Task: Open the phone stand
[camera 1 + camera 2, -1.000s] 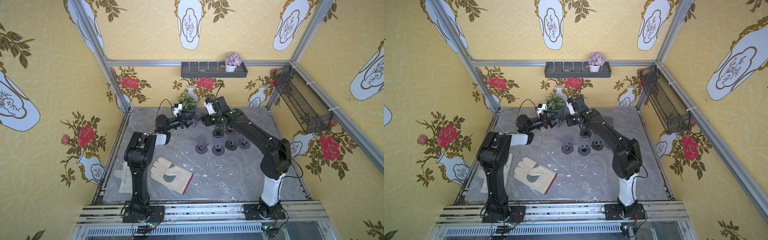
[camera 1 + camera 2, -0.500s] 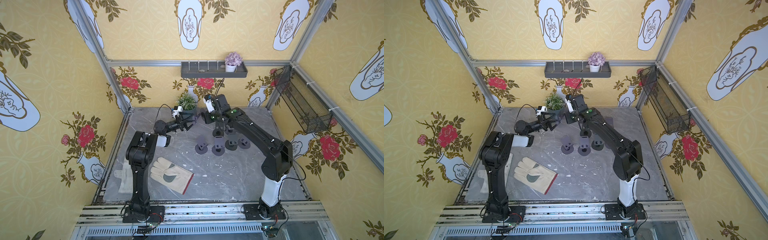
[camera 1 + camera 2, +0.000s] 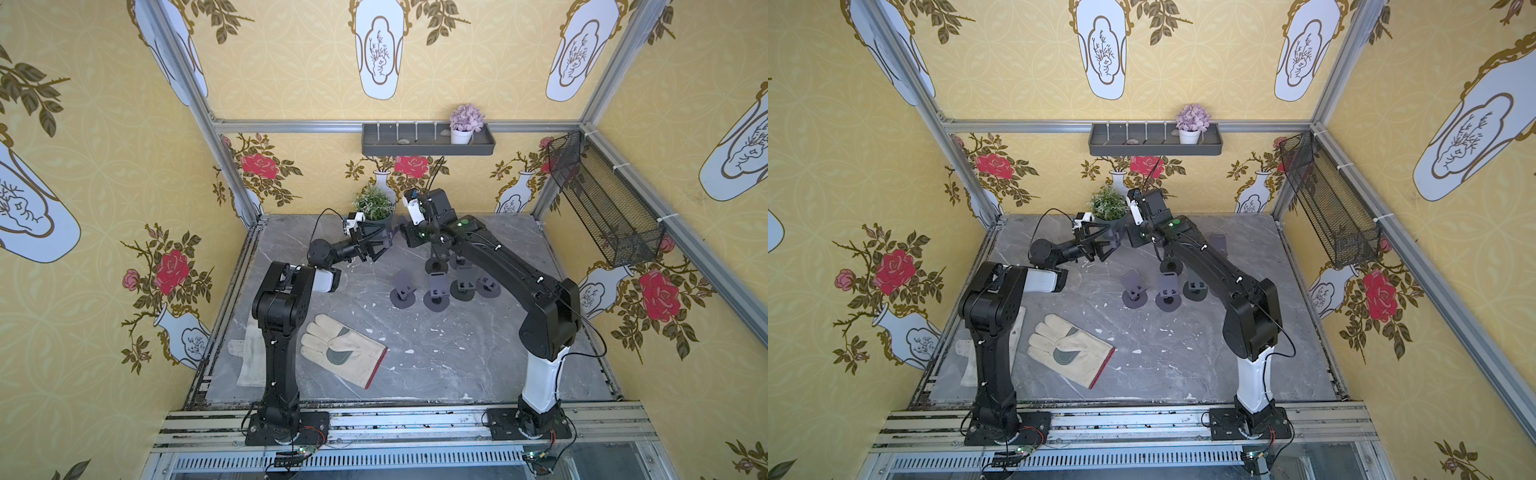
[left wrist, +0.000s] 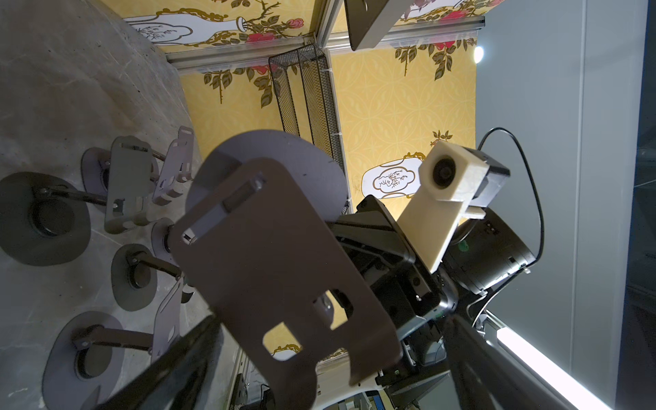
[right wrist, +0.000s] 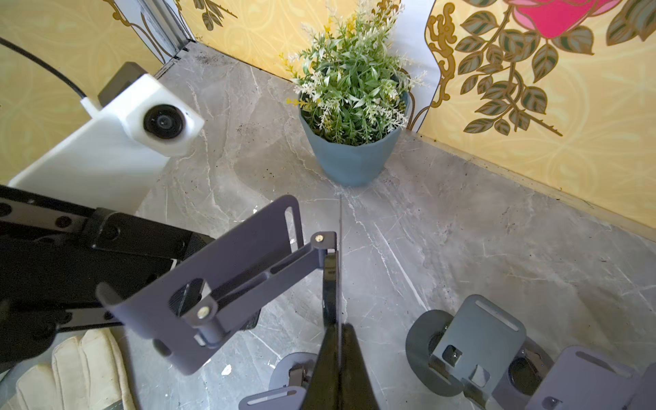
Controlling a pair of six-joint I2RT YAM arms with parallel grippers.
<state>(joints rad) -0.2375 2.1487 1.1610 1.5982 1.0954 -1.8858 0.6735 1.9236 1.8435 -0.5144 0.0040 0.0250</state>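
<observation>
One grey table bearing all items. Work glove lying near front edge. Potted plant standing at back wall. Other stands clustering mid-table. Phone stand hanging in air, clear of table, partly unfolded. Right gripper pinching its round base edge-on, fingers closed. Left gripper gaping wide, fingers flanking stand plate, not gripping.

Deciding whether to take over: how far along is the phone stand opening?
Done: several stands sit unfolded on the table. In hand: right end effector holds another stand aloft by its disc; left end effector open around its plate. Left: swing that plate out, set it down.
</observation>
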